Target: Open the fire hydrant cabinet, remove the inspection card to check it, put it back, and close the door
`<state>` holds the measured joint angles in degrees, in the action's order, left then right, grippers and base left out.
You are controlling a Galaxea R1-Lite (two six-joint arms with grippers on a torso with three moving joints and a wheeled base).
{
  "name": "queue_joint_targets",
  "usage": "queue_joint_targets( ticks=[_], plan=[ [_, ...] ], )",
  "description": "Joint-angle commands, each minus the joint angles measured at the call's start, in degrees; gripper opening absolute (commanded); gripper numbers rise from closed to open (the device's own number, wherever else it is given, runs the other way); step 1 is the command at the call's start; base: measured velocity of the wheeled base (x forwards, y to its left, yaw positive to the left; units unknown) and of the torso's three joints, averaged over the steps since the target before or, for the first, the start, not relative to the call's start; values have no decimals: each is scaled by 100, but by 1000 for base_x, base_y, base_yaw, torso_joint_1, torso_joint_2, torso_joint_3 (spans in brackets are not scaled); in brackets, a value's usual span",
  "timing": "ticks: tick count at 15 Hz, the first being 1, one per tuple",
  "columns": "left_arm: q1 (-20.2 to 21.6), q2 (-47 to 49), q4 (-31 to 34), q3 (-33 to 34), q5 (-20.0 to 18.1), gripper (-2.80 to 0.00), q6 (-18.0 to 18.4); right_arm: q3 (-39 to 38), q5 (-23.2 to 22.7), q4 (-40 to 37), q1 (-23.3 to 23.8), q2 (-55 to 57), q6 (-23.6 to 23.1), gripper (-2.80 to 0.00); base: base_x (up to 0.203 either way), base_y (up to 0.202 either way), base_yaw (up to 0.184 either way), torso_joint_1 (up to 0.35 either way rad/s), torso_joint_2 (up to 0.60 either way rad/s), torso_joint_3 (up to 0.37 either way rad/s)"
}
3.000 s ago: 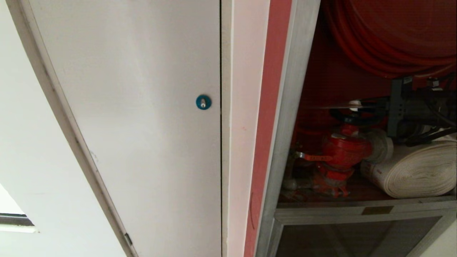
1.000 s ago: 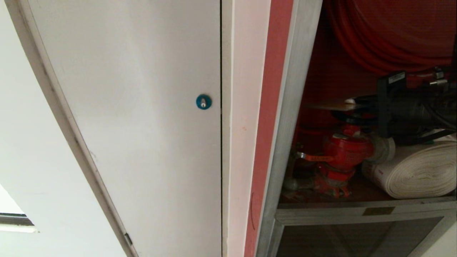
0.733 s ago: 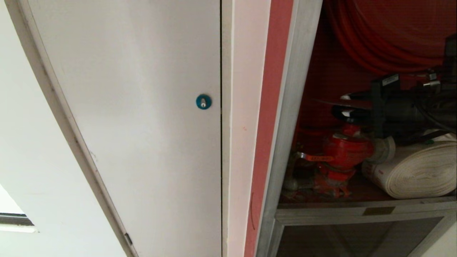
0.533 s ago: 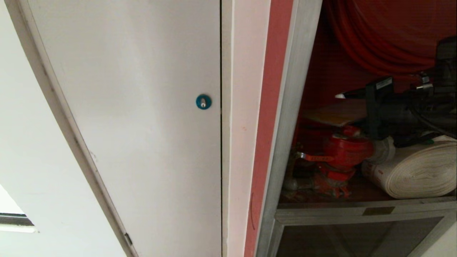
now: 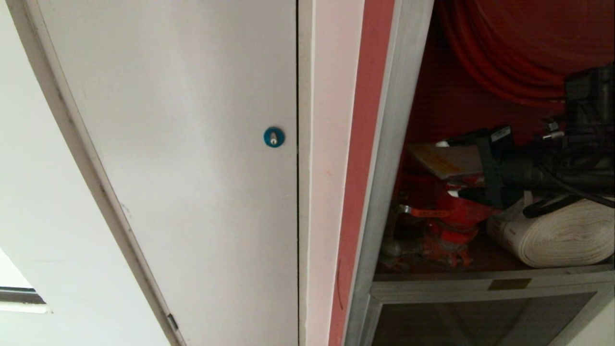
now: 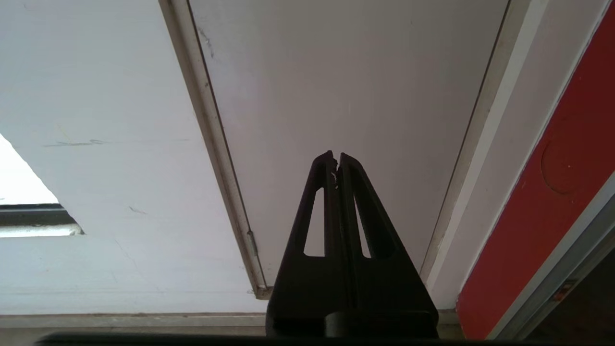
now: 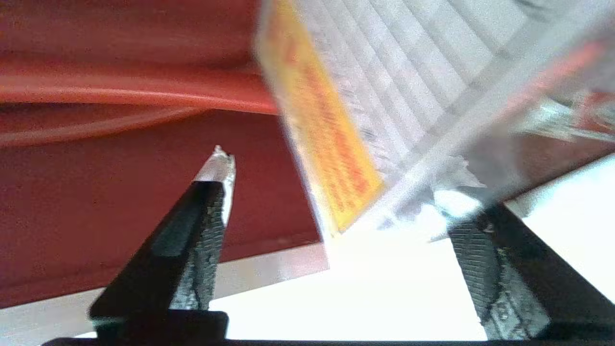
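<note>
**Card is loose: back the arm out gently**

Your right gripper (image 5: 456, 168) is inside the tall aluminium-framed fire hydrant cabinet (image 5: 384, 144) with the red inside. Its jaws are spread wide and pinch nothing.

The flat white paper inspection card (image 5: 449, 161) sits between the two fingers, just above the round red valve (image 5: 461, 211). It looks like you are putting the card back. You cannot tell what it rests on, or if one corner touches a finger.

To do this well, keep the jaws wide. Pull the arm straight back out the way it points. Go slow, so a finger does not catch the card's edge and drag it along. Do not dip down, because the valve and the rolled white cloth hose (image 5: 562, 235) are right under the arm. Once you are out, look to see that the card stays put. The door is not in view, so find it before you reach for it.

In the right wrist view the card (image 7: 408, 72) is tilted. It is white with a fine printed grid of lines. A yellow-orange band runs along one edge. It looks thin and light, so a small bump could knock it off.

Your left gripper (image 6: 336, 158) is parked with its fingers pressed together, facing the plain white door (image 5: 192, 144) beside the cabinet.
</note>
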<state>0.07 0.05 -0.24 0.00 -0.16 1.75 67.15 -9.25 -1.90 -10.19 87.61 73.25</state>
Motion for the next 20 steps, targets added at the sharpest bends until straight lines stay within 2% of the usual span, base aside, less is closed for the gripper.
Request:
queue_joint_targets(
  ticks=[1,6,10,12,14,15,16,19,20],
  plan=[
    [1,4,-2,9,-2,-280,1,-29,-10,-19,0,-63,36,0,0,0,0,0,0,0],
    [1,4,-2,9,-2,-280,1,-117,-156,-45,0,-240,-48,0,0,0,0,0,0,0],
    [2,4,-2,9,-2,-280,1,-803,-341,-196,0,-1304,-678,0,0,0,0,0,0,0],
    [1,4,-2,9,-2,-280,1,-916,-393,-1352,0,-1896,-1687,0,0,0,0,0,0,0],
    [1,4,-2,9,-2,-280,1,-781,-424,-2112,0,-2414,-2598,0,0,0,0,0,0,0],
    [1,4,-2,14,-2,-280,1,-615,-430,-2389,0,-2506,-3219,0,0,0,0,0,0,0],
    [1,4,-2,9,-2,-280,1,-321,-445,-2720,-3,-2535,-3823,-280,0,0,0,0,0,0],
    [1,4,-2,9,-2,-280,1,644,-586,-3561,-13,-1944,-5287,-280,0,0,0,0,0,0],
    [3,4,-2,9,-2,-280,1,1007,-609,-3800,-15,-1614,-5636,-280,0,0,0,0,0,0]
  ],
)
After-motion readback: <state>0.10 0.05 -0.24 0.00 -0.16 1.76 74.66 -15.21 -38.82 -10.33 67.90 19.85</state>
